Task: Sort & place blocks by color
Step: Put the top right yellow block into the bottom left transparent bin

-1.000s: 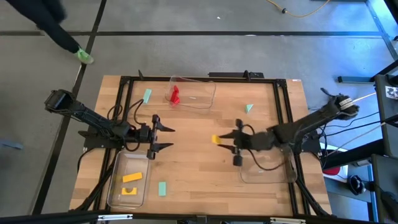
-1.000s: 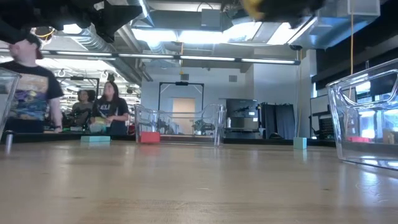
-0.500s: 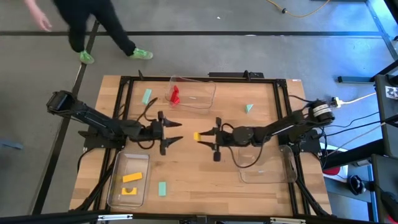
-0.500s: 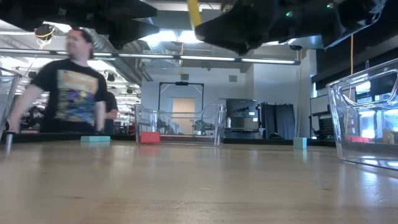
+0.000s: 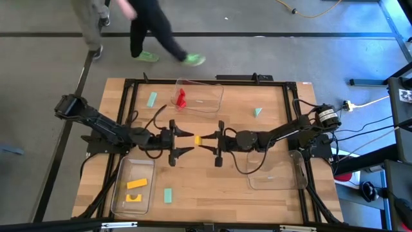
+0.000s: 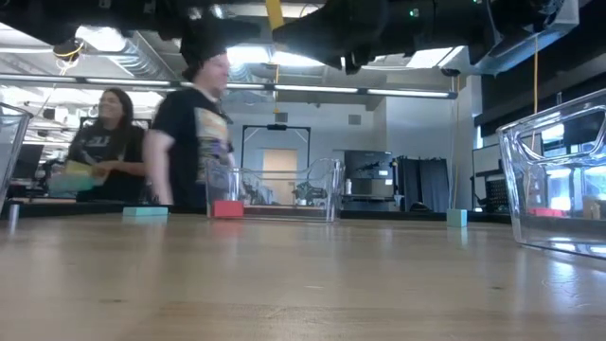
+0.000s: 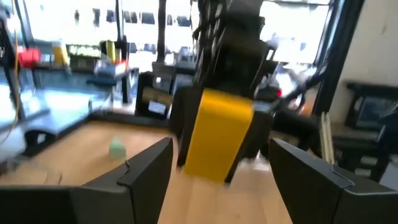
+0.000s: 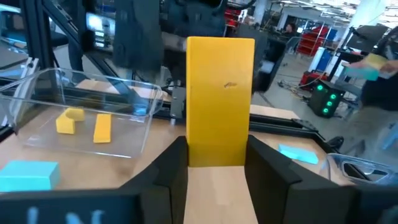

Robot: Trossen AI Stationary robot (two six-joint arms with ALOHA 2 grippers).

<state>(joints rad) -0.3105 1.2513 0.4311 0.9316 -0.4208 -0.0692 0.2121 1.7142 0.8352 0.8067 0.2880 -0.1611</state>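
From above, my right gripper [image 5: 205, 140] is clamped on a yellow bar [image 5: 197, 139] at mid-table, held out toward my left gripper [image 5: 185, 140], whose fingers stand apart right in front of it; this looks to me like a handover not yet completed. Two yellow blocks [image 5: 135, 189] already lie in the tray [image 5: 116, 187] on my left, a red block [image 5: 181, 98] sits in the far tray [image 5: 215, 103], and the tray on my right [image 5: 297, 169] looks to hold nothing. Three teal blocks are loose on the wood: one beside the far tray [image 5: 152, 99], one toward the right [image 5: 257, 111], one near the front edge [image 5: 168, 195]. So I judge the sorting well short of done: the yellow bar and all the teal pieces remain. From table height, both arms hang dark overhead with the yellow bar [image 6: 275, 13] just showing, a red block [image 6: 227, 208] and teal blocks [image 6: 145, 211] far across, and people [image 6: 194, 128] walking behind. Through my left wrist, my open fingers [image 7: 146, 171] flank the approaching yellow bar [image 7: 217, 134]. Through my right wrist, my fingers [image 8: 166, 169] pinch the yellow bar [image 8: 219, 99] upright, with the tray of yellow blocks [image 8: 86, 122] beyond.
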